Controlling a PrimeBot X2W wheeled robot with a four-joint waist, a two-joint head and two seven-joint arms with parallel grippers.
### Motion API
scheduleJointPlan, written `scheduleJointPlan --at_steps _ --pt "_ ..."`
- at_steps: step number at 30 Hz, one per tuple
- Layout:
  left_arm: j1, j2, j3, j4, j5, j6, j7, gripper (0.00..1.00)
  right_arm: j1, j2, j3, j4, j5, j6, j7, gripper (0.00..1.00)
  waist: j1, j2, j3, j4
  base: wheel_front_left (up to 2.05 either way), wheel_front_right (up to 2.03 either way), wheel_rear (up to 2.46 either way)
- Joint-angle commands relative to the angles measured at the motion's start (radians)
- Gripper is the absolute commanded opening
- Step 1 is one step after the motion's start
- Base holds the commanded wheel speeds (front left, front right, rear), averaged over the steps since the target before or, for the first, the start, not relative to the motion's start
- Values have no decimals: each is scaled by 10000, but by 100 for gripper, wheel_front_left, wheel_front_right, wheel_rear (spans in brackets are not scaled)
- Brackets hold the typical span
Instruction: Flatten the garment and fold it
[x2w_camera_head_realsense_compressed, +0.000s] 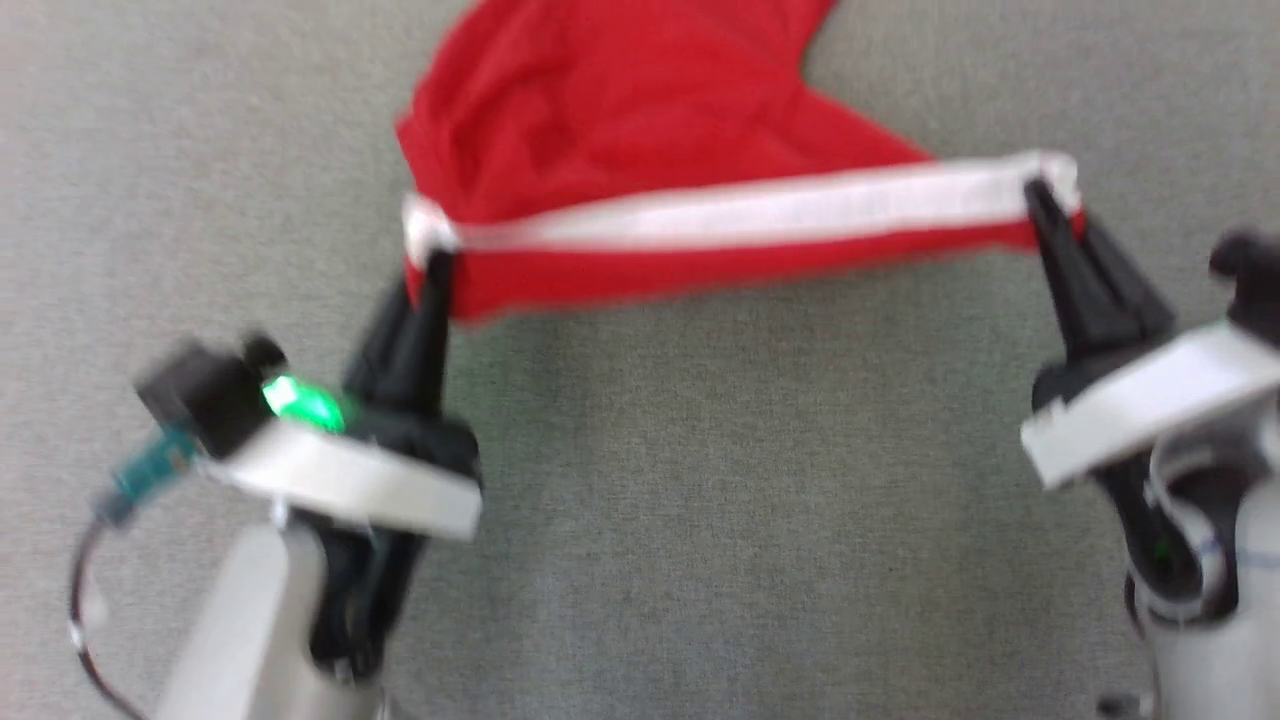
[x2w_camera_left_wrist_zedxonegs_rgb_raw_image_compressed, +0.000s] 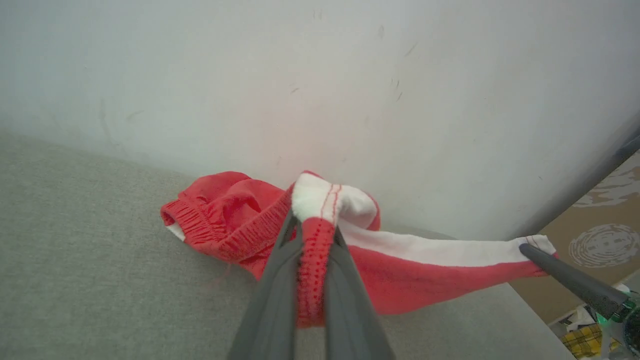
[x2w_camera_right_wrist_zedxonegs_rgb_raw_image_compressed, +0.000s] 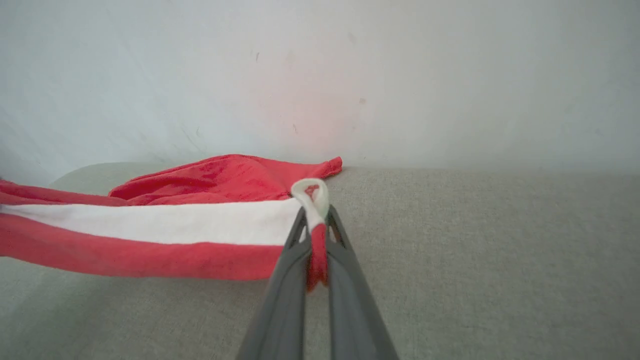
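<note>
One garment (x2w_camera_head_realsense_compressed: 600, 110) pinched, left claw (x2w_camera_head_realsense_compressed: 437, 263), right claw (x2w_camera_head_realsense_compressed: 1038, 193)

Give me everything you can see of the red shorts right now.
The bright red soft-fabric shorts have a white side stripe and a gathered elastic waistband. The stripe edge is lifted and stretched between the left gripper and right gripper, each shut on one end. The rest trails crumpled on the grey fabric surface.

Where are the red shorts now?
In the head view the garment sits top centre on the grey surface, its white-striped edge held between the left end effector and right end effector.
</note>
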Motion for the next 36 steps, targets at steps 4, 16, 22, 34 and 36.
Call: scheduleJointPlan --at_steps 4,16,22,34,36 --pt "1491 93 -263 -263 -48 4 -28 0 1433 74 -49 -593 217 -17 170 0 3 -1 -1035 206 0 0 0" --pt "4271 586 -649 -553 -582 59 560 0 4875 252 -664 -1955 1156 -17 1473 0 3 -1 -2441 412 0 0 0" --pt "5260 715 -672 -942 -910 213 795 0 6091 426 -811 -2583 1525 -17 2074 0 3 -1 -2872 432 0 0 0" --pt "5870 599 -562 -1998 -949 713 677 0 6011 384 -974 -3522 1291 -17 2367 0 3 -1 -2819 768 0 0 0" --pt "5711 537 -544 -2052 -853 820 630 0 5560 211 -1018 -3539 1187 -17 2440 0 3 -1 -2706 840 0 0 0"
